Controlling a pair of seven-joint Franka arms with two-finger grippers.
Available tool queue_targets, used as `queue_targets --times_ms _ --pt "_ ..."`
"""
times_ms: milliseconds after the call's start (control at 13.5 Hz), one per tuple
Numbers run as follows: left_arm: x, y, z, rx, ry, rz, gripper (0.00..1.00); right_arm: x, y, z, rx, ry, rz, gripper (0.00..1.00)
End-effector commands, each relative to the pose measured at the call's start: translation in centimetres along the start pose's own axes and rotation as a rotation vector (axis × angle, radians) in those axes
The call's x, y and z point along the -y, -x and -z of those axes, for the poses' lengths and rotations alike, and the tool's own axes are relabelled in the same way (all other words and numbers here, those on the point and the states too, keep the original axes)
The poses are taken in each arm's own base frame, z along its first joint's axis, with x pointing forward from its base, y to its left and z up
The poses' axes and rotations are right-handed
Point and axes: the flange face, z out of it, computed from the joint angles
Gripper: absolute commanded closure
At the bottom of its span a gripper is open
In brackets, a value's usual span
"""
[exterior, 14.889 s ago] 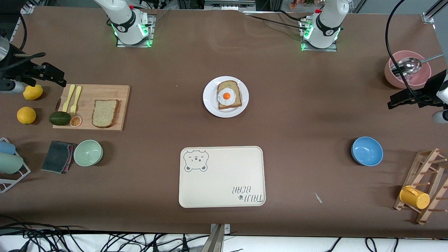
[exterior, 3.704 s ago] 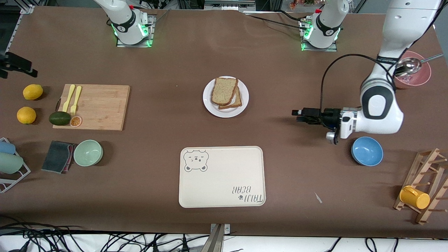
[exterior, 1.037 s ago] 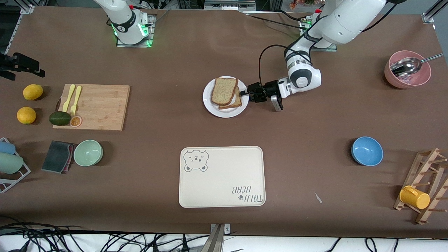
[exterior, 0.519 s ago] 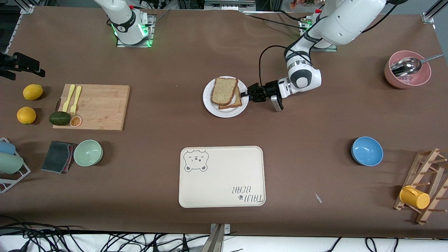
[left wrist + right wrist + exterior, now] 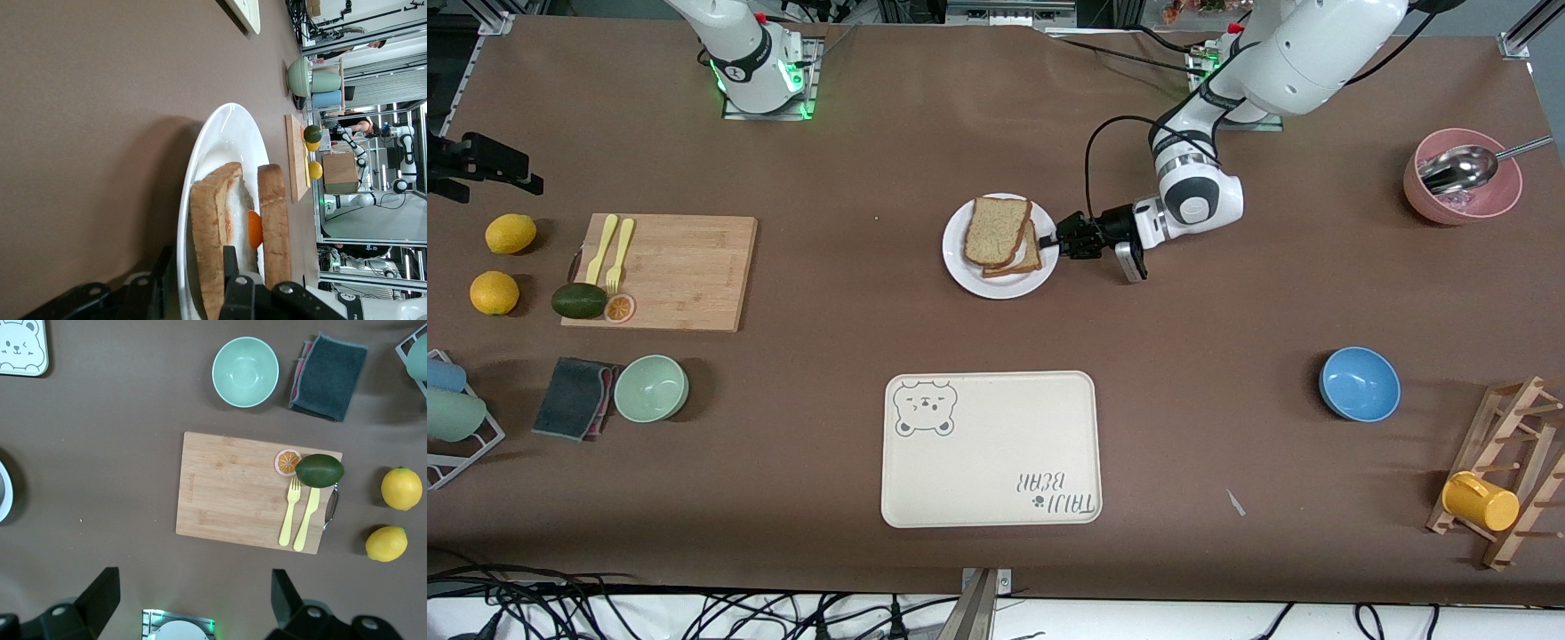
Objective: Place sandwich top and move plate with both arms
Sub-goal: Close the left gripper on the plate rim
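Front view: brown table [image 5: 1227,293]; left gripper [image 5: 1060,240] straddles plate [image 5: 1005,283] rim, right gripper [image 5: 193,600] wide open.

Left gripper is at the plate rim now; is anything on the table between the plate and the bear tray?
Nothing visible: bare table lies between the plate and the tray. The left gripper sits at the plate's rim.

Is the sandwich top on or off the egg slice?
On: the sandwich top lies over the egg slice on the plate, slightly askew.
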Motion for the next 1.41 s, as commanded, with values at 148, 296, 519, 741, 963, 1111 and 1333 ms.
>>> queue_targets --times_ms 148,296,519,741,963,1111,1333 --pt "0.24 0.11 0.07 -0.027 -0.004 -0.012 0.72 -0.06 0.66 0.11 0.012 -0.030 -0.004 0.00" --pt "0.29 0.15 0.05 -0.026 -0.005 -0.012 0.74 -0.03 0.72 0.17 0.011 -0.031 -0.003 0.00" --pt "0.34 0.19 0.03 -0.026 -0.005 -0.025 0.77 0.08 0.64 0.10 0.012 -0.034 -0.003 0.00" --pt "0.50 0.28 0.01 -0.025 -0.004 -0.032 0.82 0.14 0.64 0.09 0.011 -0.047 -0.005 0.00" --pt "0.55 0.32 -0.01 -0.025 -0.005 -0.031 0.88 0.07 0.68 0.08 0.012 -0.047 -0.005 0.00" --pt "0.55 0.32 -0.01 -0.025 -0.005 -0.031 0.91 0.17 0.69 0.05 0.015 -0.049 -0.003 0.00" --pt "0.55 0.33 -0.01 -0.025 -0.005 -0.031 0.95 0.17 0.69 0.05 0.015 -0.049 -0.003 0.00"
